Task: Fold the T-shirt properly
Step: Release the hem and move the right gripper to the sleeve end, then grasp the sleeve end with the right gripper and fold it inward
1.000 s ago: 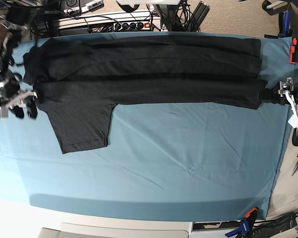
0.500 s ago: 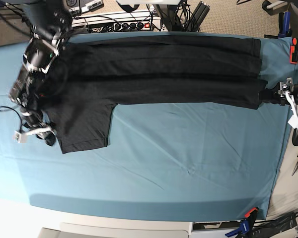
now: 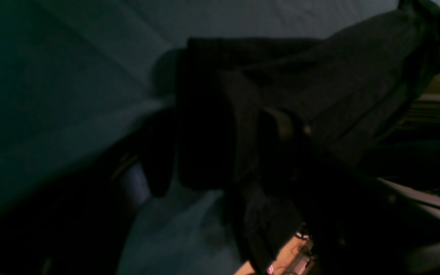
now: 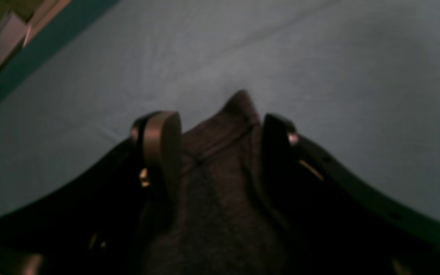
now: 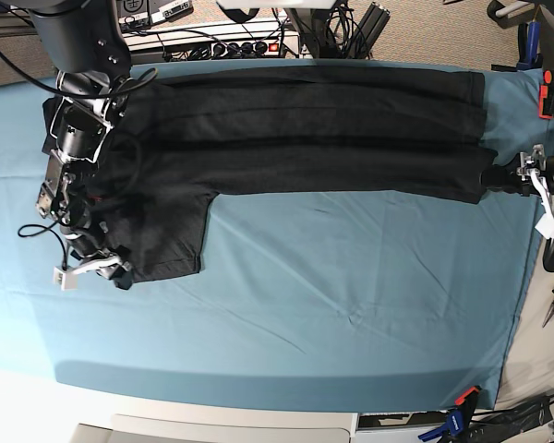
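In the base view we see the T-shirt (image 5: 295,129) spread lengthwise across the far half of the teal table cloth (image 5: 351,305), its body a long dark band and one sleeve (image 5: 162,235) hanging toward the near side at that view's left. The right gripper (image 5: 111,269) sits at the lower corner of this sleeve. In the right wrist view we find its two fingers (image 4: 162,149) standing apart, with a peak of the sleeve's hem (image 4: 239,110) rising between them; the fabric fills the gap, but we cannot tell whether the pads press on it.

The left gripper (image 5: 499,178) lies at the opposite end of the garment, at the hem corner near the cloth's edge. In the left wrist view the scene is very dark: we make out folds of the shirt (image 3: 338,84) draped over and around the tool, and we cannot tell how far its jaws stand apart or whether they clasp the fabric.

A red clamp (image 5: 547,92) sits at the far corner of the cloth.
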You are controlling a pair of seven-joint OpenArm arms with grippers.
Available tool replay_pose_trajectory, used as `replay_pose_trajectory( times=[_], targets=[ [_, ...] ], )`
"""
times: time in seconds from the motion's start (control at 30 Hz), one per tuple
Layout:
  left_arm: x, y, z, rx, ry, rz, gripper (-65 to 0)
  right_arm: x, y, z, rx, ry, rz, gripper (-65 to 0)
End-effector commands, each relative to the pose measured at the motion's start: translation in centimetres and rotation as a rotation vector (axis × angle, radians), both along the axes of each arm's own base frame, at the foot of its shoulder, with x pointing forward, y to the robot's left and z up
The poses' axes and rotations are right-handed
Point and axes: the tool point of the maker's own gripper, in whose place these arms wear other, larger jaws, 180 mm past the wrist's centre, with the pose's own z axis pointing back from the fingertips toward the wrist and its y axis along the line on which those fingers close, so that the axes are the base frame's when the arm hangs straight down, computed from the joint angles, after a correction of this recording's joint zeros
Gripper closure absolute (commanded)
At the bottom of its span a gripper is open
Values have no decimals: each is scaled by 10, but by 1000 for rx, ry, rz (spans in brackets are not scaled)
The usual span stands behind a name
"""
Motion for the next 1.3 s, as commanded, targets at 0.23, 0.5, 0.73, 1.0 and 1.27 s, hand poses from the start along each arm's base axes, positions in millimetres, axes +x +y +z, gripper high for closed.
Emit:
replay_pose_trajectory(
  times=[0.23, 0.5, 0.73, 1.0, 1.27],
  targets=[
    [13, 10, 19, 6, -59, 15, -352, 9, 8, 10, -39, -6, 55, -171],
    [13, 10, 19, 7, -59, 15, -352, 11, 21, 25, 14, -87, 128, 0],
    [13, 10, 19, 7, -59, 15, -352, 9, 23, 53, 52, -139, 144, 0],
    [13, 10, 19, 6, -59, 15, -352, -25, 31, 74, -109, -140, 253, 0],
    [14, 10, 19, 6, -62, 18, -352, -77, 71, 63, -225, -115, 407, 0]
  ],
)
